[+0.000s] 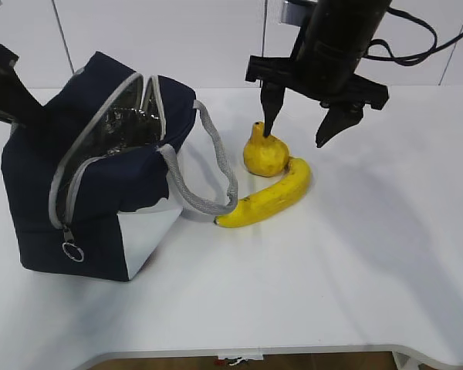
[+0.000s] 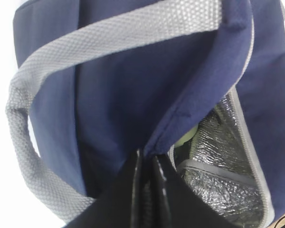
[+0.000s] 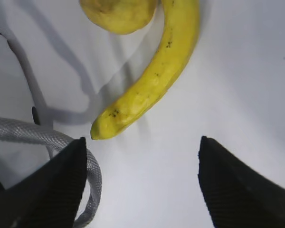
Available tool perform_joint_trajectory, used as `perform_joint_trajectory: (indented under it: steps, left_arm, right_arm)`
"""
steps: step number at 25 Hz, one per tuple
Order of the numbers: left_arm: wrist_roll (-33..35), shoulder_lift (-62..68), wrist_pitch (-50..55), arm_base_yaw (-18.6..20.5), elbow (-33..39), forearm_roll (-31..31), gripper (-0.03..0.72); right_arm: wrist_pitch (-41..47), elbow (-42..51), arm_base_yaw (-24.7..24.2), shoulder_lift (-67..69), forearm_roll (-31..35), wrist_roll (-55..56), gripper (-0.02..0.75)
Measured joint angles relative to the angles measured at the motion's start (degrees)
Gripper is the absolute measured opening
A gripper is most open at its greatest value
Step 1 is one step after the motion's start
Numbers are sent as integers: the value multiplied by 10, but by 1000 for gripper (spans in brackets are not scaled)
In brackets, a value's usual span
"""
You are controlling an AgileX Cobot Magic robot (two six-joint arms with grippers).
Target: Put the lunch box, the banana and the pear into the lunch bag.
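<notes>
Left gripper (image 2: pixel 147 164) pinches the lunch bag (image 1: pixel 100 185) rim to hold it open; right gripper (image 1: pixel 305 123), jaws spread, hangs over pear (image 1: pixel 264 154) and banana (image 1: pixel 270 196).

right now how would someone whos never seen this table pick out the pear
Find the big navy lunch bag on the left of the white table. Just right of its grey handle lie two yellow fruits touching. The pear is the squat rounded one behind, with a narrow neck, not the long curved banana.

No legible text, label, brand, number or sign on the lunch bag (image 1: pixel 92 208), nor on anything beside it.
</notes>
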Motion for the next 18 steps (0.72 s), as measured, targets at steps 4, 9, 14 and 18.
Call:
perform_joint_trajectory:
  steps: [4, 9, 14, 18]
  left_arm:
    - [0, 0, 0, 0, 0, 0, 7]
    - [0, 0, -1, 0, 0, 0, 7]
    - [0, 0, -1, 0, 0, 0, 7]
    - [0, 0, -2, 0, 0, 0, 7]
  right_arm:
    - [0, 3, 0, -1, -7, 89, 577]
    - [0, 3, 0, 7, -9, 178, 577]
    - [-5, 3, 1, 46, -11, 242, 577]
    - [-38, 3, 1, 69, -15, 284, 577]
